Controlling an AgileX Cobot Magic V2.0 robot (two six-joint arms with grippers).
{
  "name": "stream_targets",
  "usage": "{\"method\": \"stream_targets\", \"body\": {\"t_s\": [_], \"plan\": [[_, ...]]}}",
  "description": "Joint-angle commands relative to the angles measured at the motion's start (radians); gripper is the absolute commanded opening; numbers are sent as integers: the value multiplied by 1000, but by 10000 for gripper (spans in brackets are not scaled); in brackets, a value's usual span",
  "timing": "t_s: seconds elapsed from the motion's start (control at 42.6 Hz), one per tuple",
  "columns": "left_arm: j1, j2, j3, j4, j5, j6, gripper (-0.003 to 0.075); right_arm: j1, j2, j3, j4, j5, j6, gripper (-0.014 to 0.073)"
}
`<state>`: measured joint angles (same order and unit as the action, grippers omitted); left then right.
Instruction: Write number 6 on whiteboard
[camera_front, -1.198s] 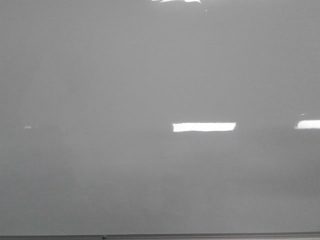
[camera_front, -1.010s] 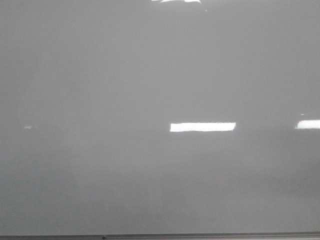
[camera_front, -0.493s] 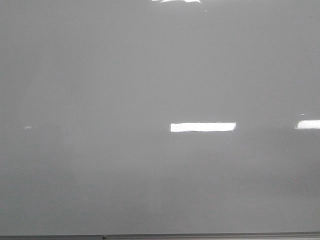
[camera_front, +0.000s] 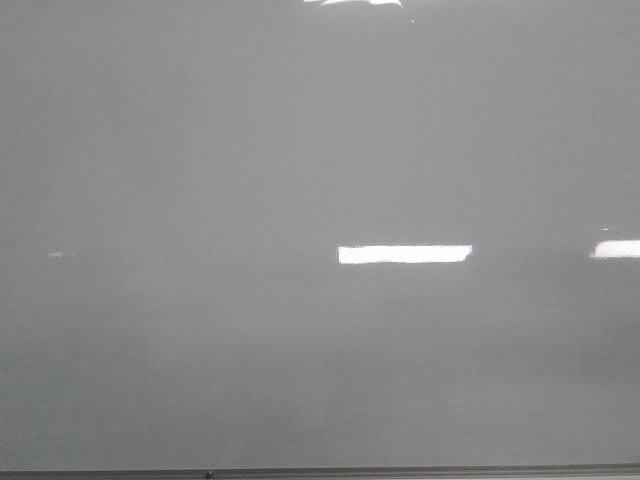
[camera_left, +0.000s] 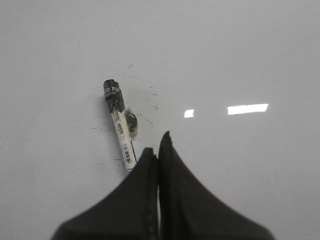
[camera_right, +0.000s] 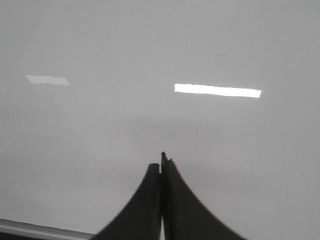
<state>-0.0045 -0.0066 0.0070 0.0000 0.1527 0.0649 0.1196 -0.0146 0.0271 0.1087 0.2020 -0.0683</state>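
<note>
Your glossy grey-white whiteboard (camera_front: 300, 150) stays blank across recent frames; no number 6 visible; black-capped marker (camera_left: 120, 127) lies unheld beside left gripper (camera_left: 156, 145); both grippers' jaws together, right gripper (camera_right: 161, 162) empty.

marker pen (camera_left: 119, 125) | black cap, white barcoded barrel | lying flat | small dark smudges (camera_left: 150, 92) beside it

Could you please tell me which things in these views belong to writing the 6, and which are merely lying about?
For the job:
- large glossy pale grey whiteboard, no figure on it yet
- black-capped marker pen with white labelled barrel, lying on the board
- left gripper, jaws closed
- right gripper, jaws closed

Just there:
- faint dark smudges beside the pen
</note>
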Motion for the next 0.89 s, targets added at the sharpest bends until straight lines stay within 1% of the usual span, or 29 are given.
{"method": "stream_targets", "body": {"t_s": [0.0, 0.094, 0.164, 0.211, 0.329, 0.376, 0.47, 0.564, 0.681, 0.799, 0.845, 0.869], "plan": [[0, -12, 5, -21, -101, -10, -20, -1, -14, -16, 5, -131, -1, -60], [5, -12, 5, 0, -153, -10, -20, -1, -14, -21, 5, -171, -1, -60], [5, -12, -10, -10, -198, -10, -20, -1, -14, -51, 5, -163, -1, -60], [5, -12, -35, -10, -205, -10, -20, -1, -14, -90, 5, -145, -1, -60], [5, 5, -150, -10, -153, -10, -20, -1, 2, -207, 11, -58, -1, -60], [5, 29, -208, -10, -105, -10, -20, -1, 28, -270, 20, -2, -1, -60], [5, 110, -305, -10, -10, -10, -20, -1, 123, -375, 36, 69, -1, -60], [5, 214, -388, -10, 55, -10, -20, -1, 239, -444, 36, 85, -1, -60], [5, 318, -440, -6, 64, -8, -20, -1, 354, -496, 36, 73, -1, -60], [5, 361, -440, 0, 48, -8, -20, -1, 397, -502, 36, 71, -1, -55], [5, 362, -440, 0, 48, -8, -14, -1, 400, -501, 36, 74, -1, -30], [5, 362, -440, 0, 46, -8, 3, -1, 401, -501, 36, 76, -1, -11]]}}
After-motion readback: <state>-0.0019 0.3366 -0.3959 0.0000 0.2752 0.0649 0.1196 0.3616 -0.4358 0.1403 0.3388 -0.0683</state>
